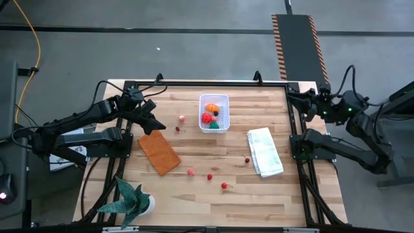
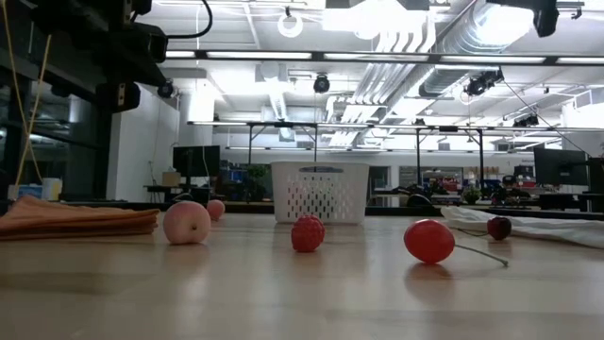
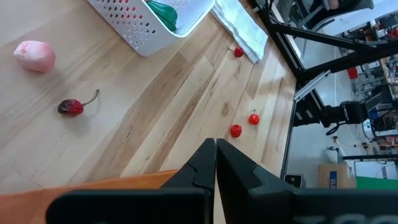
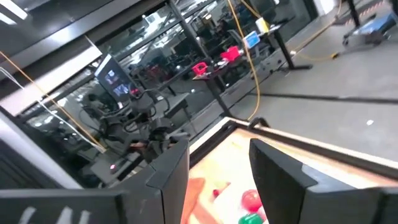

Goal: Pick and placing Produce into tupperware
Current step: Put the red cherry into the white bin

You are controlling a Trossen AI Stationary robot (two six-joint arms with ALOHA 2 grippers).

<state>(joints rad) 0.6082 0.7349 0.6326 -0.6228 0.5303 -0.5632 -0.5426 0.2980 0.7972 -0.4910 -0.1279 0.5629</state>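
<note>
Wooden table (image 1: 194,194) | left gripper (image 1: 158,123) closed, empty, beside dark cherry (image 1: 178,129) | right gripper (image 4: 214,165) moving, open | next: open, grasp cherry, carry to tupperware (image 1: 224,100)

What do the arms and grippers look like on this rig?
Both arms are dark, nearly black, with jointed links. The left gripper ends in two flat, tapering black fingers. The right gripper has two broad, blocky dark fingers. Black cables loop over the right arm, which shows a small green light. No markings are readable.
</note>
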